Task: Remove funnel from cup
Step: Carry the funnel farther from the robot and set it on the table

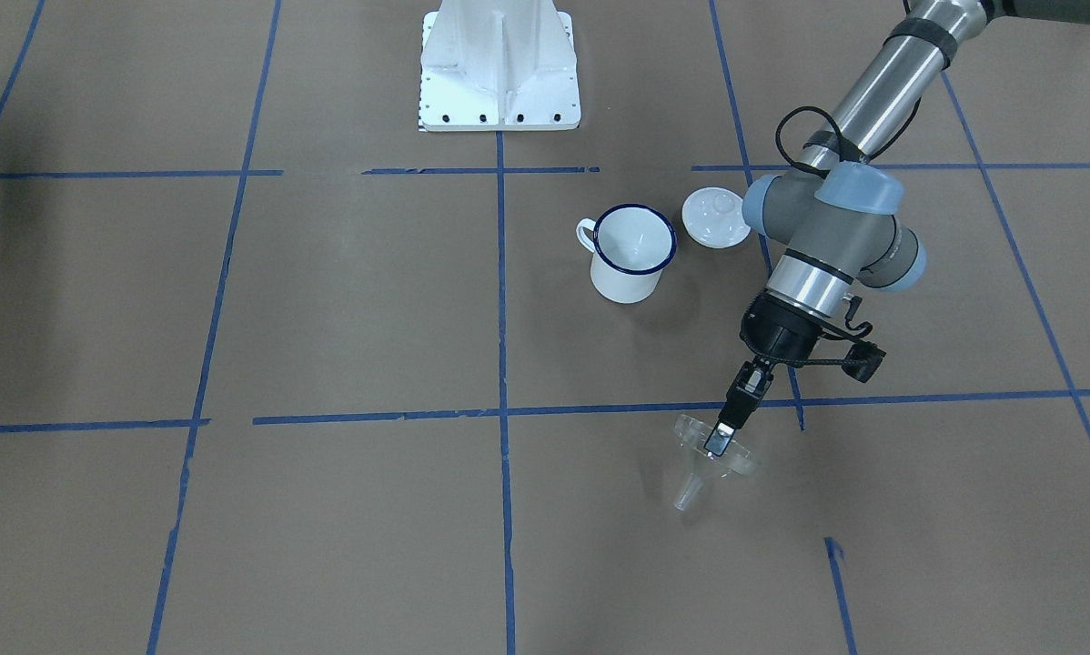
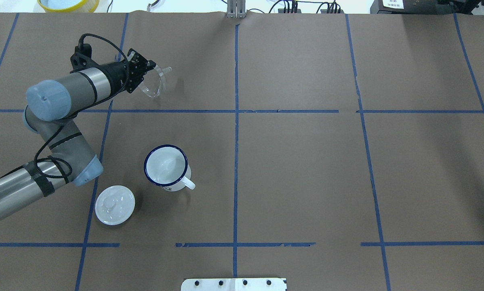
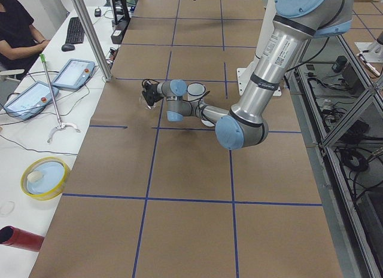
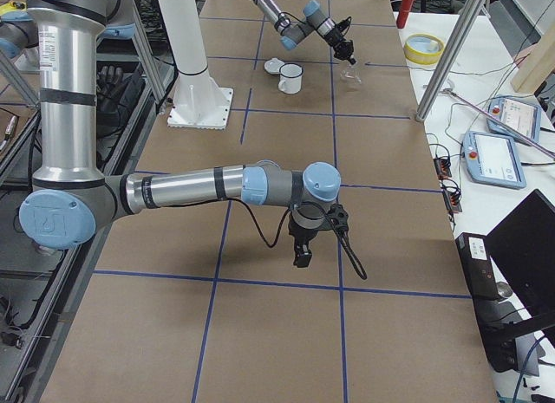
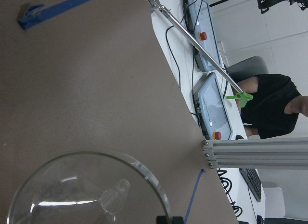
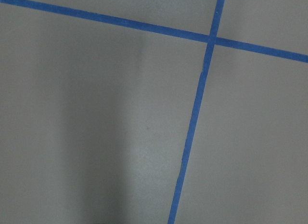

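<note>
Two white things stand well back from the clear funnel (image 1: pixel 701 462), which the left gripper (image 1: pixel 720 443) clamps by its rim, tilted, toward the operators' edge of the table (image 1: pixel 327 318): the cup (image 1: pixel 631 259), then a lid (image 1: pixel 715 216) just beside it, while I cannot tell how the far-off right gripper (image 4: pixel 302 257) stands.

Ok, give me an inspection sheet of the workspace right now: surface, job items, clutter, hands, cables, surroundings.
Surface: brown paper table with a blue tape grid.
Job's things: funnel out of the cup, held tilted; cup upright, empty.
Clutter: white knobbed lid beside the cup, not touching.
Hands: left hand shut on the funnel's rim; right hand over bare table, open or shut unclear.
Cables: black cable looped at the left wrist; right-wrist cable hangs loose.
Surroundings: seated operator, tablets and a yellow bowl on the side bench.
</note>
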You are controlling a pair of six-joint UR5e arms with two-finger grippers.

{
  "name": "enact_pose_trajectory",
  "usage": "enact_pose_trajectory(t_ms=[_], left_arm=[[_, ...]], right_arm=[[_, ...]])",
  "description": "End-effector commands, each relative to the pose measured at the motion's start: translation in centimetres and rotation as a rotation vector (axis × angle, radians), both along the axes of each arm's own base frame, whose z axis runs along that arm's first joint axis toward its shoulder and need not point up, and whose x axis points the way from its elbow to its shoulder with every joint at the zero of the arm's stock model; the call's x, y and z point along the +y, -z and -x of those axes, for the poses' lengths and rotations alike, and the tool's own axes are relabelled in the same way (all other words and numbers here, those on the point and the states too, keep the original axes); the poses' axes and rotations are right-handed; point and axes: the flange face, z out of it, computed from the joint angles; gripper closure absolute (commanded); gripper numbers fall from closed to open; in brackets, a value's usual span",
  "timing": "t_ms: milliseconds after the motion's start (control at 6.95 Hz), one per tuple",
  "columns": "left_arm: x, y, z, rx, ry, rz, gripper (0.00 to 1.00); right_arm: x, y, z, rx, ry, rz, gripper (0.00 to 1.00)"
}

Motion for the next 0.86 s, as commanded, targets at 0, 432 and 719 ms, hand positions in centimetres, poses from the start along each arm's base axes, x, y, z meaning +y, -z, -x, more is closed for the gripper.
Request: enact_pose_trajectory(t_ms=[0,432,719], left_arm=[[0.1,-0.1,-0.6,0.011,-0.006,-0.006,0.63],[1.6,1.3,1.4,0.013,-0.03,-0.048,0.01],[3.4,1.6,2.2,-0.126,-0.106,0.078,0.01]], right_arm=[[0.0,0.0,0.0,0.0,-0.001,0.001,0.0],[0.0,0.0,0.0,0.0,0.0,0.0,0.0],[0.0,0.0,0.0,0.0,-0.001,0.001,0.0]])
